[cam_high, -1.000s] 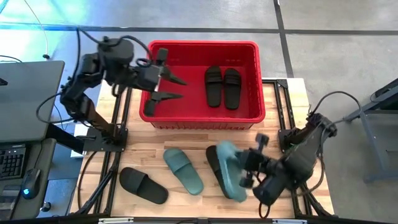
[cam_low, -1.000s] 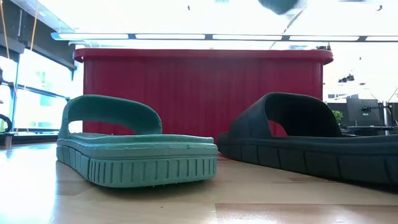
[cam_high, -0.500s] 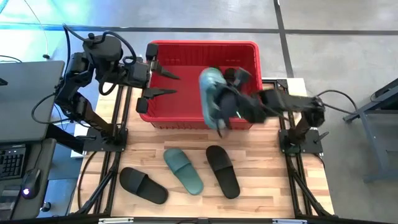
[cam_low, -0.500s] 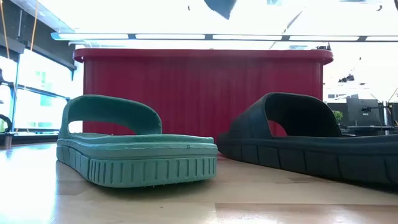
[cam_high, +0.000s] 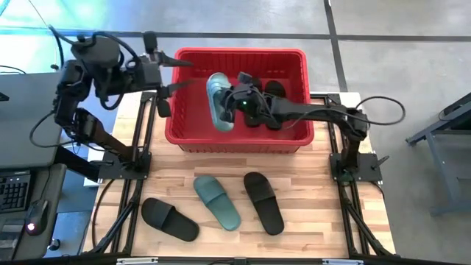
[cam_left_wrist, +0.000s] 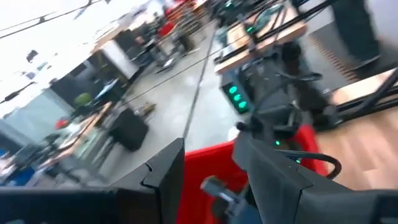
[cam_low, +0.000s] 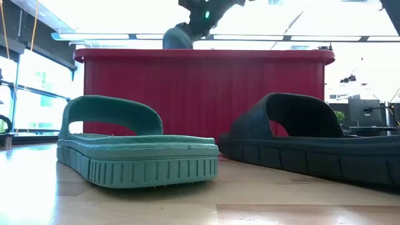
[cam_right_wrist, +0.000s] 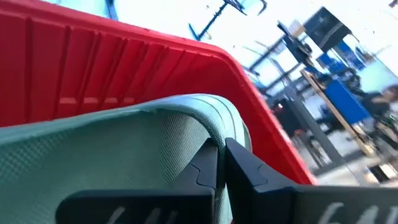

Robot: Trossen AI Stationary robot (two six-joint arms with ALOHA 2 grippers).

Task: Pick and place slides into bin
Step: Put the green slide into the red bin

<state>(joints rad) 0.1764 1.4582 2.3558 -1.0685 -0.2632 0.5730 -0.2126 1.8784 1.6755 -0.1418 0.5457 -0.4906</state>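
Note:
The red bin (cam_high: 294,62) stands at the table's far middle, with two black slides (cam_high: 274,90) lying in it, partly hidden by my right arm. My right gripper (cam_high: 232,103) reaches into the bin from the right and is shut on a sage green slide (cam_high: 218,99), which shows above the bin's rim in the low view (cam_low: 177,37). My left gripper (cam_high: 182,73) is open and empty over the bin's left rim. A black slide (cam_high: 169,218), a green slide (cam_high: 217,202) and another black slide (cam_high: 263,202) lie sole down on the table's near part. My right gripper pinches a curved edge of the green slide (cam_right_wrist: 208,121) between its two fingers; strap or sole rim, I cannot tell. The fingers come level from the table's right. The slide stands on its side, lifted over the bin's left half.
The bin's front wall (cam_low: 203,94) rises behind the green slide (cam_low: 137,150) and the black slide (cam_low: 312,144) in the low view. Metal frame posts (cam_high: 346,158) stand at both sides of the table. A desk with a keyboard (cam_high: 15,191) is beyond the left edge.
My right gripper has risen from the table's near right, carried the green slide toward the far edge over the bin, then gone left and down inside it, staying shut. The slide has turned onto its side. My left gripper has moved toward the far side and a little left, still over the bin's left rim.

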